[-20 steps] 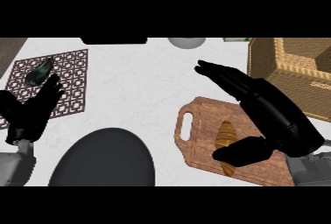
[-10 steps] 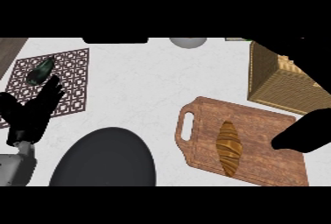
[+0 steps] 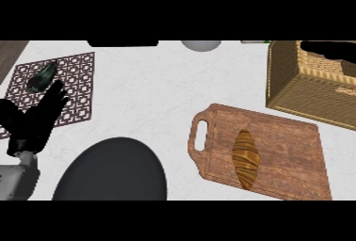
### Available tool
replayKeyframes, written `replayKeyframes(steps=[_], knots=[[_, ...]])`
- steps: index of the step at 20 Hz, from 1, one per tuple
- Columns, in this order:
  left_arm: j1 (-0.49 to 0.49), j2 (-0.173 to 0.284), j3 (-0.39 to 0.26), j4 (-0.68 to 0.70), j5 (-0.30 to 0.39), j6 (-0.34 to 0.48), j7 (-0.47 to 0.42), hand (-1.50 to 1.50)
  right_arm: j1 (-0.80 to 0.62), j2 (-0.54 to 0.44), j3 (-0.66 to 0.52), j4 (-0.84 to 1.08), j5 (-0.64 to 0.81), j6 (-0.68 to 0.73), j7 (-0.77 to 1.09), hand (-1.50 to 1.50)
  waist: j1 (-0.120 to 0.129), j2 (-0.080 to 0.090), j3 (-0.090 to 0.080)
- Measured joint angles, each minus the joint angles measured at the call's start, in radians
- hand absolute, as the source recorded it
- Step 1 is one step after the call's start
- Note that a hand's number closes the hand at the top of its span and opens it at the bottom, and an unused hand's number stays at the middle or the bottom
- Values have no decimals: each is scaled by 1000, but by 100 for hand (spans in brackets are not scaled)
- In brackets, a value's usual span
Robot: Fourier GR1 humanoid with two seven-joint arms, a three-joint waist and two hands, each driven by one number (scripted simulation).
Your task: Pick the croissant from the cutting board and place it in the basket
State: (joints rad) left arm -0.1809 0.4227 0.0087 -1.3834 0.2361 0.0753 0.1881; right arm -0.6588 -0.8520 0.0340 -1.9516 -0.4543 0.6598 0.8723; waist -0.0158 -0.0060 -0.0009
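The white desk [image 3: 153,84] carries everything here. On it, at the lower left, lies a large dark oval plate [image 3: 111,172], cut by the lower edge of the view. At the upper right stands the woven basket [image 3: 299,89], and I can see nothing inside the part of it that shows. A dark shape lies over its far upper corner; it may be the right hand, but too little of it shows, so I cannot tell whether it is open or closed.

Just below the basket is the wooden cutting board [image 3: 285,141], with its handle slot pointing to the left. At the upper left is a brown lattice mat [image 3: 66,84], and a dark green vegetable [image 3: 42,76], perhaps a small eggplant or cucumber, lies on its far corner. The left hand [image 3: 38,117] rests over the near part of this mat, fingers straight and apart, holding nothing.

The croissant [image 3: 245,159] lies crosswise near the middle of the cutting board, and no hand touches it.

In my judgement the task is not yet begun in effect: the croissant is not grasped, not lifted, and not in the basket. All steps are left: reach, grasp, carry and release.
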Motion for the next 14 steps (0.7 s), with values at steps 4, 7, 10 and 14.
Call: replayKeyframes(steps=[4, 7, 10, 14], knots=[[0, -7, 10, -5, -10, -5, 2, 0, 134, -4, -119, -57, -1, 24, -53, -150, 0, 2, 1], [-17, -18, 16, 16, -16, -13, 2, 0, 251, 40, -181, -121, 39, 35, -99, -150, 0, 3, 1], [-29, -27, 20, 40, -28, -23, -14, 0, 353, 116, -198, -153, 141, 57, -182, -150, 5, 5, 2], [-25, -39, 20, 27, -39, -28, -4, 0, 451, 234, -168, -181, 328, 49, -298, -150, 12, 6, 2]])
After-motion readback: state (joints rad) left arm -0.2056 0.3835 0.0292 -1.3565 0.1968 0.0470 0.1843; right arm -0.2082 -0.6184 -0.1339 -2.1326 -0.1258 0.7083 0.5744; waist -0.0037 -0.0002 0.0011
